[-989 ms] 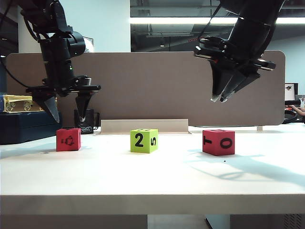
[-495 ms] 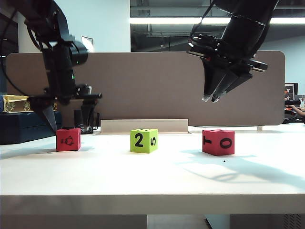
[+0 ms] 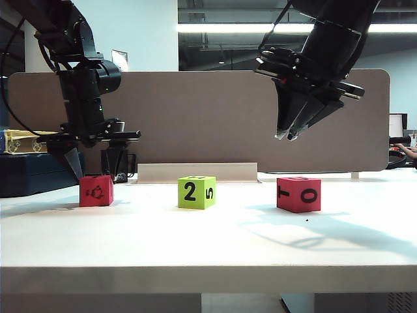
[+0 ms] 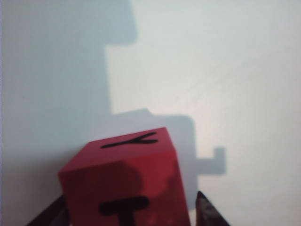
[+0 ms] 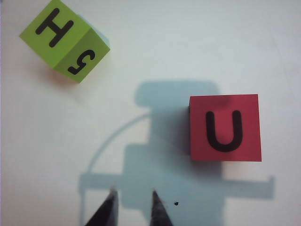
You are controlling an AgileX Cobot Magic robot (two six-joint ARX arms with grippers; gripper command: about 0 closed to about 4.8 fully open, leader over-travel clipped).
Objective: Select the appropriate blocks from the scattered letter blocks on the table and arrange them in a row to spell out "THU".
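Note:
Three letter blocks stand in a row on the white table. The left pinkish-red block shows a T and a Y in the left wrist view. My left gripper is down over it and open, one finger against its side and a thin gap at the other. The lime green block shows 2 and 5, and an H on top. The right red block has a U on top. My right gripper hangs high above it, narrowly open and empty.
A grey-brown partition panel closes off the back of the table, with a low pale strip at its foot. A dark box and a black object sit behind the left block.
My left gripper has sunk from above the left red block to straddle it, and the block has slid slightly right. The right gripper has shifted a little left.

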